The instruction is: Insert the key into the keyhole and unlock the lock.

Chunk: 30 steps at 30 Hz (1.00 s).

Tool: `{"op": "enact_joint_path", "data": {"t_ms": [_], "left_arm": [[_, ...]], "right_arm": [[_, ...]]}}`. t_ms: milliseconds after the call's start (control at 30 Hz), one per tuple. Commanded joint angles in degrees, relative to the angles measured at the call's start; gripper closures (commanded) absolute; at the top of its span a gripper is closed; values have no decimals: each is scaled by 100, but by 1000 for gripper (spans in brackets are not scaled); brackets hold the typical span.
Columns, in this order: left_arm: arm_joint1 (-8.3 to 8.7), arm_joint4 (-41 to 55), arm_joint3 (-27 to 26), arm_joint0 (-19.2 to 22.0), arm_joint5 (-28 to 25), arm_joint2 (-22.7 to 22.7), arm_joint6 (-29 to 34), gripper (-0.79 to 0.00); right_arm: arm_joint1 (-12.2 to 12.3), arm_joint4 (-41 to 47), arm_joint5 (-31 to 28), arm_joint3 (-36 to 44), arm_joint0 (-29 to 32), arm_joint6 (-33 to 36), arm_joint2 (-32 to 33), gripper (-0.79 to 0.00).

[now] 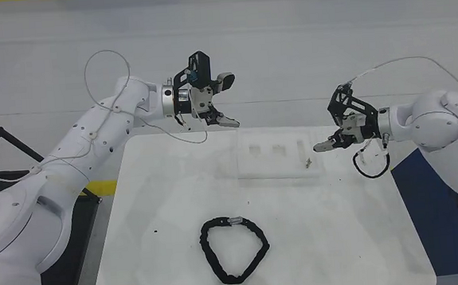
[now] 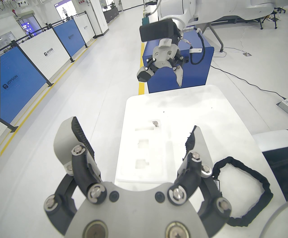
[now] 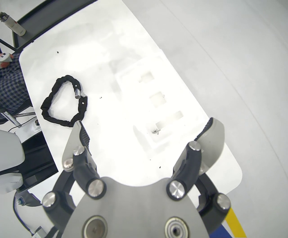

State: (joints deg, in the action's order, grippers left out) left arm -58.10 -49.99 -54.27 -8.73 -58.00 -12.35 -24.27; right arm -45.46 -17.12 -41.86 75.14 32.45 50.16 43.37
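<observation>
Key: a small metal key (image 1: 306,163) lies in the right-hand pocket of a white foam tray (image 1: 255,169), just right of centre in the top view. The pocket probably serves to keep it at a known spot for pick-up.
Lock: a black cloth-covered chain lock (image 1: 235,250) lies as a closed loop on the desk (image 1: 339,238), in the lower middle of the top view and well apart from the tray. Its metal barrel (image 1: 234,220) sits on the loop's upper side.
Left claw: the left claw (image 2: 133,124) is spread wide and empty, hanging above the desk's upper-left edge in the top view.
Right claw: the right claw (image 3: 144,126) is also spread and empty, near the tray's right end and close to the key, so it looks best placed to take it.
Stage: judged not started, with the key ungrasped and the lock shut.
</observation>
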Motion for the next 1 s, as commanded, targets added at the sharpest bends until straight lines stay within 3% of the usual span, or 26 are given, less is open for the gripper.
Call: {"op": "enact_joint_path", "data": {"t_ms": [0, 333, 667, 967], "left_arm": [[0, 0, 0, 0, 0, 0, 0, -785], [0, 0, 0, 0, 0, 0, 0, -785], [0, 0, 0, 0, 0, 0, 0, -785], [0, 0, 0, 0, 0, 0, 0, -785]], "right_arm": [[-51, -10, 60, -95, -5, 20, -101, -785], [-314, -45, 527, -577, -3, -14, -491, -785], [-583, 287, 1737, -1042, -2, 185, -713, -785], [-886, 613, 2404, -1317, 26, 305, -966, -785]]}}
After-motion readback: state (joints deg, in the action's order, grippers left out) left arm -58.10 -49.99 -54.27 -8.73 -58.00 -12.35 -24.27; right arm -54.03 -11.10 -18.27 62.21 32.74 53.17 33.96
